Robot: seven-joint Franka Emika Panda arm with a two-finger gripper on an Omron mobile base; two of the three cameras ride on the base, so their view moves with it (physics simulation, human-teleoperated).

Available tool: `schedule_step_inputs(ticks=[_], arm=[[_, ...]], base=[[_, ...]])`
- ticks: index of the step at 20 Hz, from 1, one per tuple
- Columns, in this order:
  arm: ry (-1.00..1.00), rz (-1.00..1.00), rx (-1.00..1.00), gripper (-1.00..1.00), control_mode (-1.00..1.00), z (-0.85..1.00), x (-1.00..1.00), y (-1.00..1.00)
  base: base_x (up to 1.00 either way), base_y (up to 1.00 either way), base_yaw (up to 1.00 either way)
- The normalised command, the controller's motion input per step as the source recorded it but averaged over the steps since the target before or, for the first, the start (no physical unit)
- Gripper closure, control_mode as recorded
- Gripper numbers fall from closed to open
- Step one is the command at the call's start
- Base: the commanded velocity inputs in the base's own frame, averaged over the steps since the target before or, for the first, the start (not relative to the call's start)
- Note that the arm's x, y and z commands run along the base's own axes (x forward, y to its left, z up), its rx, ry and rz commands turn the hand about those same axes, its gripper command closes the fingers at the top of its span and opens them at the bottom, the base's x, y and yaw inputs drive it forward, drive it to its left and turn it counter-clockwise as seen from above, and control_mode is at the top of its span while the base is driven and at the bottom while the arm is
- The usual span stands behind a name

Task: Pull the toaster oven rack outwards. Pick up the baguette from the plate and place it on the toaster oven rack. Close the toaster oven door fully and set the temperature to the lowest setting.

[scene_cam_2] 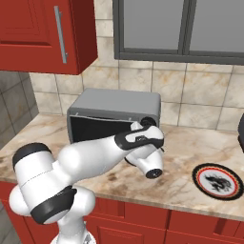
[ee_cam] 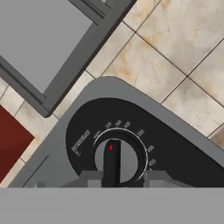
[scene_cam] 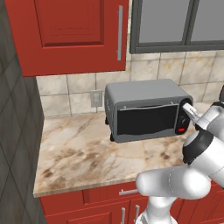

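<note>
Writing on the dial: in the hand view I see small white numbers and one short word around the round knob (ee_cam: 117,158), but they are too blurred for me to read.
Knob: grey and round, with a dark bar across its middle and a small red mark near the top of this bar; it sits on the black control strip.
Toaster oven (scene_cam: 146,108): a boxy grey metal body standing on the marble tabletop (scene_cam: 83,148), close to the tiled back wall; a red light glows low on its control strip.
Toaster oven door (scene_cam: 146,119): dark glass in a thin grey frame. From the left base view it looks shut against the front.
Rack and baguette: I cannot see through the dark glass.
Tool (ee_cam: 117,177): it is right at the upper knob of the control strip. Its two fingers stand on both sides of the knob's bar. I cannot tell if they are pressing on it or only beside it.
Plate (scene_cam_2: 218,180): round, with black and red rim, on the tabletop well apart from the oven, to the right.
Wall: a white outlet (scene_cam: 96,98) just left of the oven.
</note>
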Motion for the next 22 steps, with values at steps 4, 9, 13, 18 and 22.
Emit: schedule_step_inputs(ticks=[4,9,13,18,22], arm=[[-0.04,0.0,-0.28,1.0,-1.0,0.51,0.27,0.12],[-0.02,-0.02,-0.27,1.0,-1.0,0.33,0.24,0.03],[-0.02,-0.01,-0.24,1.0,-1.0,0.21,0.19,0.0],[-0.04,-0.01,-0.19,1.0,-1.0,0.36,0.21,0.0],[-0.09,-0.05,-0.17,1.0,-1.0,0.36,0.22,0.0]], base=[[0.0,0.0,0.0],[0.0,0.0,0.0],[0.0,0.0,0.0],[0.0,0.0,0.0],[0.0,0.0,0.0]])
